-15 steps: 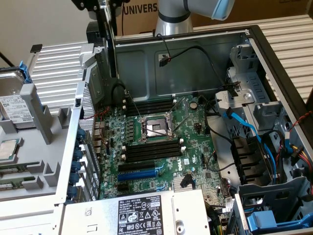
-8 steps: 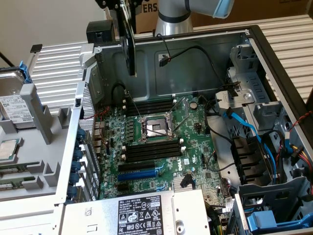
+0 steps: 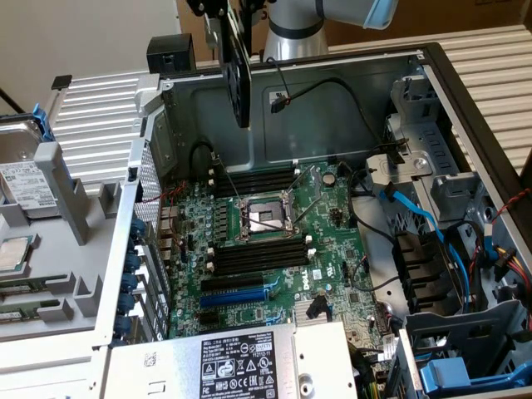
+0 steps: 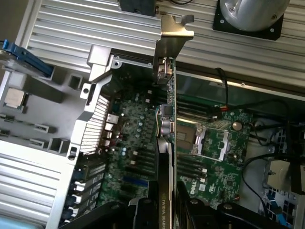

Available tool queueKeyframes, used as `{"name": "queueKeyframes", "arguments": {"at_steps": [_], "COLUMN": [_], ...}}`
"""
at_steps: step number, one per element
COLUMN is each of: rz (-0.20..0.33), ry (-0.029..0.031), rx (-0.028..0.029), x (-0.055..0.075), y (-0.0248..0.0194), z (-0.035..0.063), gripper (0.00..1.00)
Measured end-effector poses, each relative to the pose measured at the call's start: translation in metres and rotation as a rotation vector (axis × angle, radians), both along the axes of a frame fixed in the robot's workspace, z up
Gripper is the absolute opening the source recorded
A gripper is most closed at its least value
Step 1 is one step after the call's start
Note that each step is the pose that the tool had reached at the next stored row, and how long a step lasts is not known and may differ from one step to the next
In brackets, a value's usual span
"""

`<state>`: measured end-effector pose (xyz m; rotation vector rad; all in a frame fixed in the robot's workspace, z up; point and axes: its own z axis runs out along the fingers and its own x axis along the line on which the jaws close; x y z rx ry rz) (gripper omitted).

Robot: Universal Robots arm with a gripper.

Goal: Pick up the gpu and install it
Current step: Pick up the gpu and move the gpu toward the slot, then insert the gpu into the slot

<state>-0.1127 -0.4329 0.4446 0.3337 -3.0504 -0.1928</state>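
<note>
The gpu [image 3: 238, 75] hangs edge-on above the back wall of the open computer case, held high over the motherboard [image 3: 274, 241]. My gripper [image 3: 223, 15] is shut on it from above. In the wrist view the gpu [image 4: 167, 124] runs away from the camera: a thin green board with a black cooler face and a silver metal bracket [image 4: 172, 33] at its far end. My gripper [image 4: 167, 206] has one black finger [image 4: 143, 212] on each side of the card. A blue expansion slot [image 3: 237, 295] lies on the motherboard, well below the card.
The open case's metal walls [image 3: 349, 91] surround the motherboard. Black memory slots [image 3: 258, 253] flank the processor socket [image 3: 266, 218]. The power supply [image 3: 241, 357] sits at the front. Blue and black cables [image 3: 416, 216] and drive bays fill the exterior view's right. A drive [image 3: 25, 183] rests at its left.
</note>
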Motion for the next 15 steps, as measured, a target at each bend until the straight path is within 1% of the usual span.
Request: {"name": "queueKeyframes", "arguments": {"at_steps": [15], "rz": [0.003], "ry": [-0.0001], "rx": [-0.0004], "x": [0.0001], "y": [0.0004], "z": [-0.0001], "gripper": [0.26]}}
